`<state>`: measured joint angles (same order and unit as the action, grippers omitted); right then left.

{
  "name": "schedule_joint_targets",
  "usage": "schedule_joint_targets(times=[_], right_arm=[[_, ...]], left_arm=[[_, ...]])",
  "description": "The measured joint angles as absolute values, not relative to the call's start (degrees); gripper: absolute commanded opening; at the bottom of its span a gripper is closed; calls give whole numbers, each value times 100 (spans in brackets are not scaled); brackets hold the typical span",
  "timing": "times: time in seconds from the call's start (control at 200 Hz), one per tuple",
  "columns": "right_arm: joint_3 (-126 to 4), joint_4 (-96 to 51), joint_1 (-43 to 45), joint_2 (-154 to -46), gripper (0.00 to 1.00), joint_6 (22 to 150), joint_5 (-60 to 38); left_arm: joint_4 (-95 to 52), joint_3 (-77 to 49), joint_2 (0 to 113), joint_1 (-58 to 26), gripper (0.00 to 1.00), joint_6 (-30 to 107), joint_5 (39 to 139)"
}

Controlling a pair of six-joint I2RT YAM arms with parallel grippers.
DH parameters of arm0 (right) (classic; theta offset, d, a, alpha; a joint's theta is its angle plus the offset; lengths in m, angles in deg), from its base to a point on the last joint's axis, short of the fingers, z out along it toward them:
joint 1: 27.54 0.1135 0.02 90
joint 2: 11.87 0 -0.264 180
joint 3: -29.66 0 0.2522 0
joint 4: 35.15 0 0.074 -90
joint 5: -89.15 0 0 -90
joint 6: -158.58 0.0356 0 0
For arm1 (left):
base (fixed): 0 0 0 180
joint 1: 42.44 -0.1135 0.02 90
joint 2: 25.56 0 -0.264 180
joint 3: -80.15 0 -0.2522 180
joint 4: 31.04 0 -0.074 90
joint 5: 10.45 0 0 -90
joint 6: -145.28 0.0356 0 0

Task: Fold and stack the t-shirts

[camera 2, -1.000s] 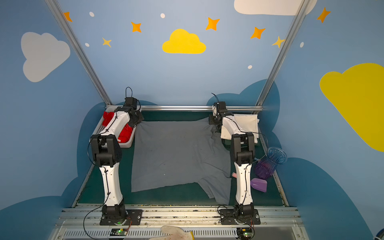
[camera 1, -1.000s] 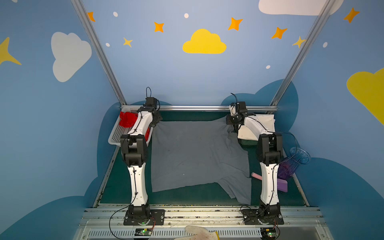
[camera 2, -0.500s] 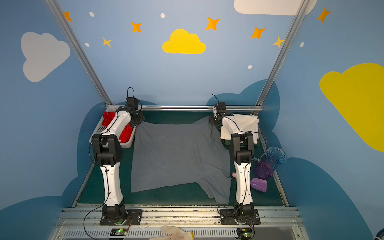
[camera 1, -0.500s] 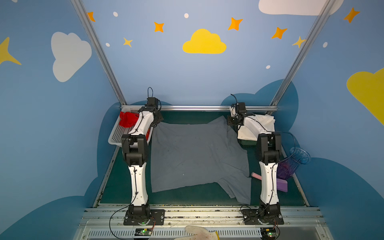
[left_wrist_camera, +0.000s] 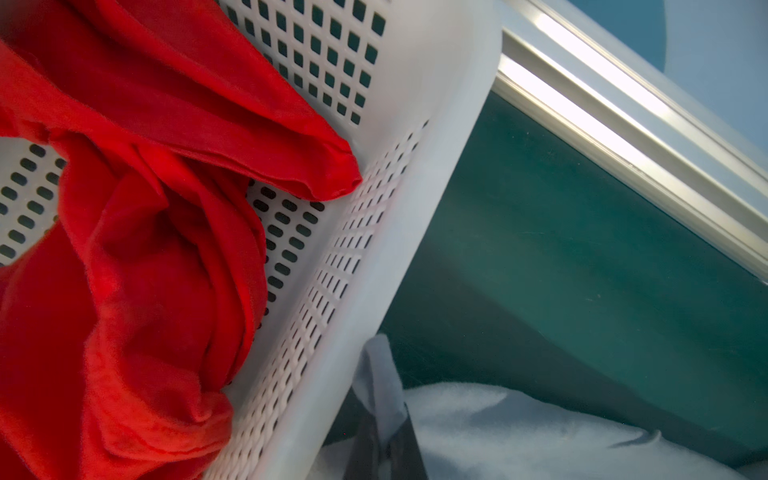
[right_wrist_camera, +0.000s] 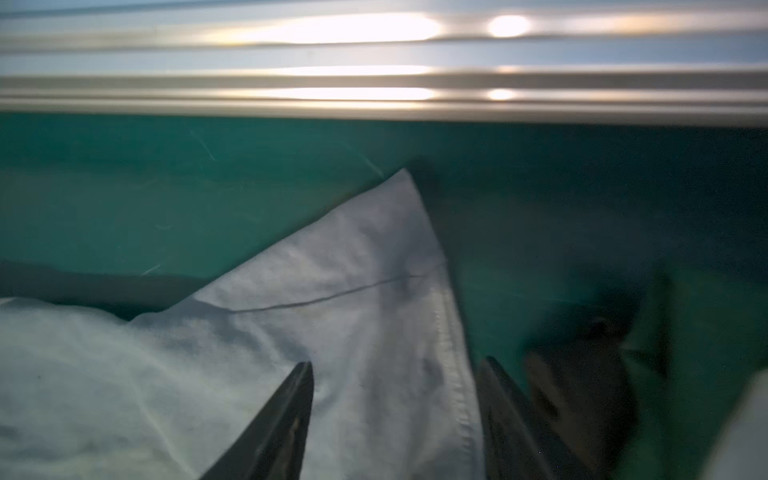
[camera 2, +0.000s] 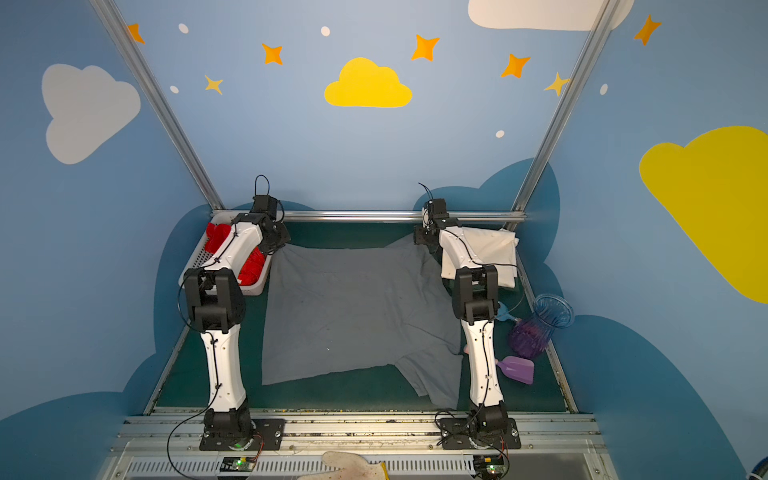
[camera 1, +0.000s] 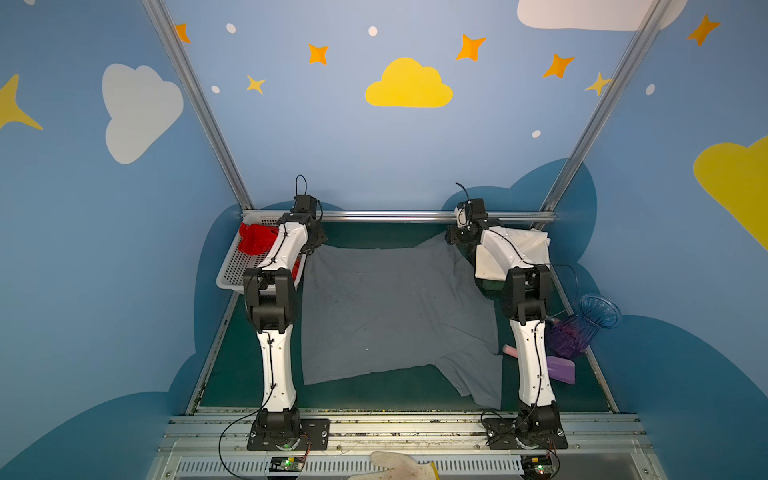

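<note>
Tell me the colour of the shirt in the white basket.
The shirt is bright red, clearest in the left wrist view.

Both top views hang high over the 6 o'clock edge of the dark green tabletop, looking steeply down towards 12 o'clock, nearly alike. The left wrist camera sits close over the white perforated plastic basket at 10 o'clock. The right wrist camera hugs the slate grey cloth t-shirt at 1 o'clock. Both wrist views share the silver metal rail at 12 o'clock.
</note>
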<state>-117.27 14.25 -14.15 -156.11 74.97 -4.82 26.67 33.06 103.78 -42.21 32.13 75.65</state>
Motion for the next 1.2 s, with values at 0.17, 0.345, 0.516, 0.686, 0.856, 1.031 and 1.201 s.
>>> schedule_joint_targets(times=[0.17, 0.345, 0.516, 0.686, 0.856, 1.031, 1.201], right_arm=[[-12238, 1831, -1164, -16099, 62, 7519, -462], [-12577, 2109, -1109, -16420, 56, 7587, -440], [-12577, 2177, -1232, -16433, 31, 7635, -425], [-12599, 2175, -1299, -16477, 5, 7656, -386], [-12629, 2155, -1312, -16507, 0, 7619, -386], [-12627, 2116, -1295, -16501, 0, 7519, -325], [-11801, 1737, -1266, -16000, 0, 7412, -187]], left_arm=[[2669, 3328, 10380, -4221, 4, 3217, 7635], [2669, 3350, 10382, -4219, 4, 3232, 7685], [2669, 3370, 10388, -4208, 4, 3235, 7757], [2669, 3370, 10388, -4195, 4, 3235, 7775], [2669, 3370, 10388, -4188, 4, 3241, 7775], [2763, 3468, 10419, -4188, 4, 3256, 7788], [2721, 3402, 10399, -4147, 4, 3254, 7801]])
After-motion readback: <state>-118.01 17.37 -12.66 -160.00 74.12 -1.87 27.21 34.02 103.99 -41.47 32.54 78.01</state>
